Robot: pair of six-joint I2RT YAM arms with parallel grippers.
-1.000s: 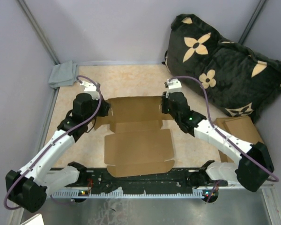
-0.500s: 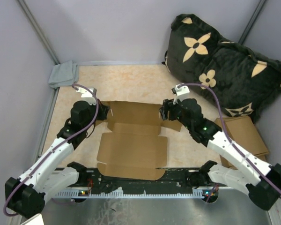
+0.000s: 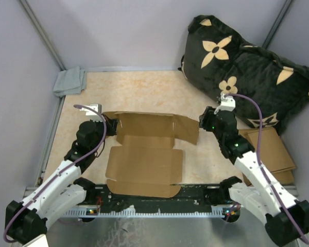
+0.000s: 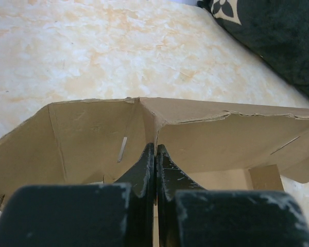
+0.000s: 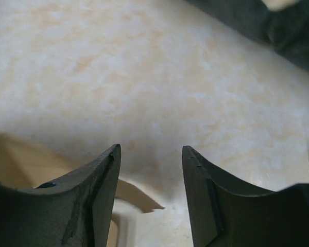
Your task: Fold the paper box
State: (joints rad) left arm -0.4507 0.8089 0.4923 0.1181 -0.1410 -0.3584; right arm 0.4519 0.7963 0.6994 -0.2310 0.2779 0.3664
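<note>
The paper box point(image 3: 144, 154) lies mostly flat in the middle of the table, brown and unprinted, with its far panel and side flaps raised. My left gripper point(image 3: 112, 125) is shut on a raised cardboard edge at the box's far left corner. In the left wrist view the fingertips point(image 4: 155, 147) pinch that thin edge, with the box's panel point(image 4: 92, 131) spreading to either side. My right gripper point(image 3: 204, 121) stands open just right of the box's right flap point(image 3: 188, 128), holding nothing. The right wrist view shows the gripper point(image 5: 150, 150) over bare table, with a piece of the box point(image 5: 5, 164) at the lower left.
A black pillow with tan flower prints point(image 3: 247, 67) fills the far right corner. Spare flat cardboard point(image 3: 270, 149) lies at the right edge beside my right arm. A grey cloth point(image 3: 69, 81) sits in the far left corner. Walls close in on three sides.
My right gripper opened, let go of the box's right flap and drew back to the right. The left gripper stayed shut on the box, which shifted left and nearer.
</note>
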